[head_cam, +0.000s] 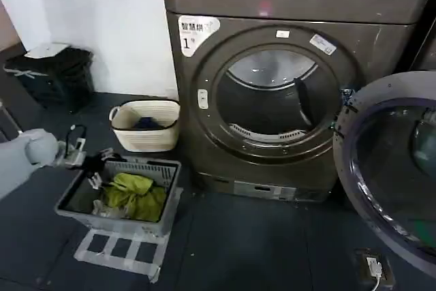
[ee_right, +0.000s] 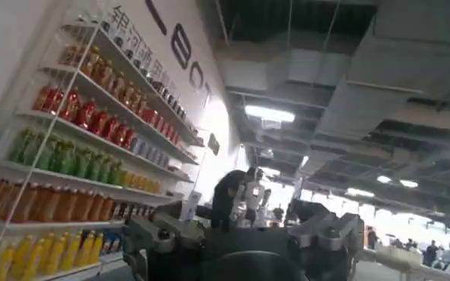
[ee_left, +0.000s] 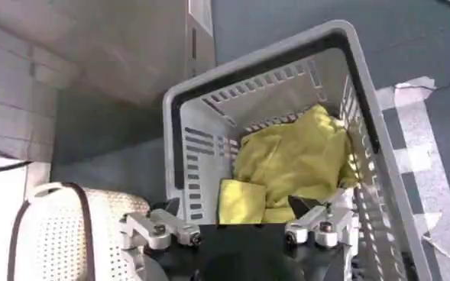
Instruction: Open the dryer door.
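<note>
right gripper (ee_right: 244,229), bottle shelves (ee_right: 79,145), ceiling lights (ee_right: 269,113)

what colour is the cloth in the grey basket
Yellow, leaning yellow-green; the cloth in the basket shows best in the left wrist view.

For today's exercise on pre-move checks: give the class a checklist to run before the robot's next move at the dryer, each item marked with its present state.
1. Dryer door swung open to the right: ok.
2. Drum opening unobstructed: ok.
3. Left gripper open, holding nothing: ok.
4. Left gripper above grey laundry basket with yellow cloth: ok.
5. Right gripper open: ok.
6. Right gripper's distance from the door: cannot tell.
</note>
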You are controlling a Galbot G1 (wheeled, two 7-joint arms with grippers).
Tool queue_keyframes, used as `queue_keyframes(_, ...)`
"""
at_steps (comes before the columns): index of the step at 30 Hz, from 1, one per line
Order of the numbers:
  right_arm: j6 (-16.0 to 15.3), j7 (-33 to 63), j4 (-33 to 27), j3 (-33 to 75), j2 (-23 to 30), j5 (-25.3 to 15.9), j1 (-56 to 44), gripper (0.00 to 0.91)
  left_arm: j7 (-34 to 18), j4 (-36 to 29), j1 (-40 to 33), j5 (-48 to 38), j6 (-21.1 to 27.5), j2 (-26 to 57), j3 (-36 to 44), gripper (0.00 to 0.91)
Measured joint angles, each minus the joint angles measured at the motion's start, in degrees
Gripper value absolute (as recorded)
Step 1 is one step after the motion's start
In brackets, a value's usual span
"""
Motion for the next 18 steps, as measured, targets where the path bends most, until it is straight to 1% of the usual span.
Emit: queue_keyframes(18, 0.0, -0.1, 0.1, 0.1, 0.3, 0.5, -0.3, 0.907, 0.1, -1.7, 0.4, 0.2, -0.7, 1.2, -0.2, 0.907)
